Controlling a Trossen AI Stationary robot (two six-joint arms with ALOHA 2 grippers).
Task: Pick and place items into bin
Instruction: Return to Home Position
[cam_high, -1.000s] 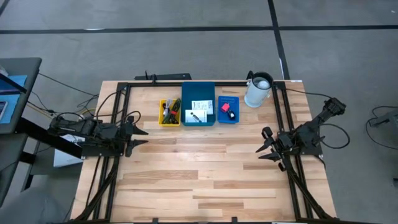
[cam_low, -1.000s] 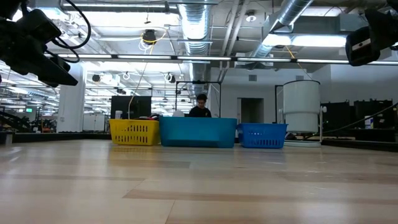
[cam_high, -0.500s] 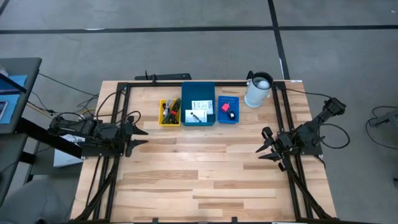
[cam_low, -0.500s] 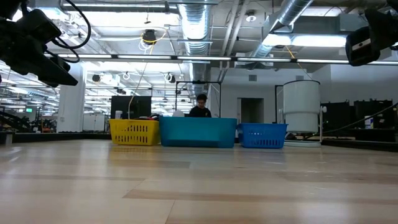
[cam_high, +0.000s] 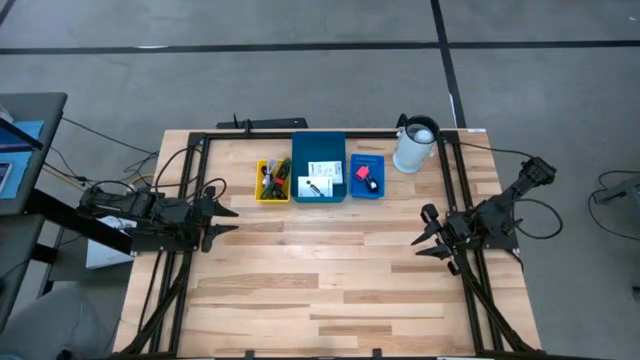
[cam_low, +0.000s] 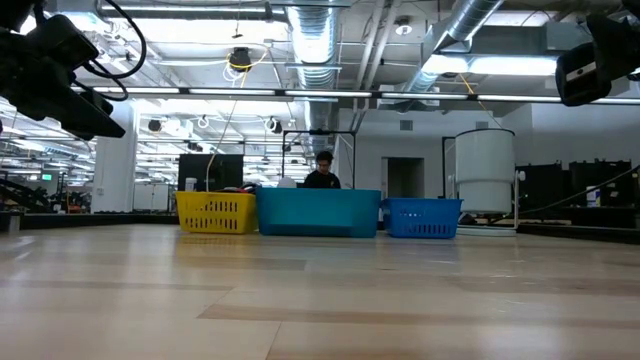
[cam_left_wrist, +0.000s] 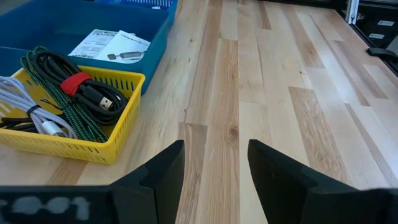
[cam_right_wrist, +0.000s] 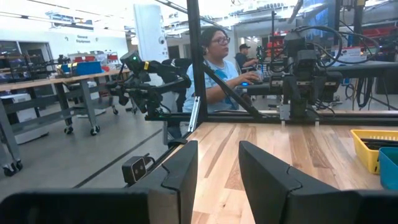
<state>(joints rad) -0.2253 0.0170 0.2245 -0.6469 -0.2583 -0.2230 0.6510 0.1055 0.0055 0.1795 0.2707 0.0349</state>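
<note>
Your left gripper (cam_high: 228, 220) hangs over the left side of the tabletop (cam_high: 330, 290) with its fingers partly apart and nothing between them; the left wrist view shows only bare wood in the gap (cam_left_wrist: 214, 149). Your right gripper (cam_high: 420, 246) sits opposite over the right side, also partly open and empty, touching nothing (cam_right_wrist: 217, 149). All the small items lie in the three bins lined up along the far edge. From above, the yellow bin (cam_high: 273, 199) shows white and dark cables, and the left wrist view sorts them into a green braided cable (cam_left_wrist: 43, 68), a black cable (cam_left_wrist: 93, 93) bound with a red strap (cam_left_wrist: 74, 83), and a white cable (cam_left_wrist: 31, 112). The teal bin (cam_high: 318, 145) holds two white cards (cam_high: 322, 169), one with a small dark thing on it that I cannot identify. The small blue bin (cam_high: 368, 159) holds a pink-red piece (cam_high: 361, 172) and a small black object (cam_high: 372, 184). The low view shows only the bins' outer walls, not their contents, and cuts off the left arm (cam_low: 60, 70) and right arm (cam_low: 600, 60) at its upper corners. A white jug (cam_high: 415, 145) stands at the far right corner. A seated person (cam_right_wrist: 217, 62) shows in the right wrist view, partly hidden by a dark frame post.
</note>
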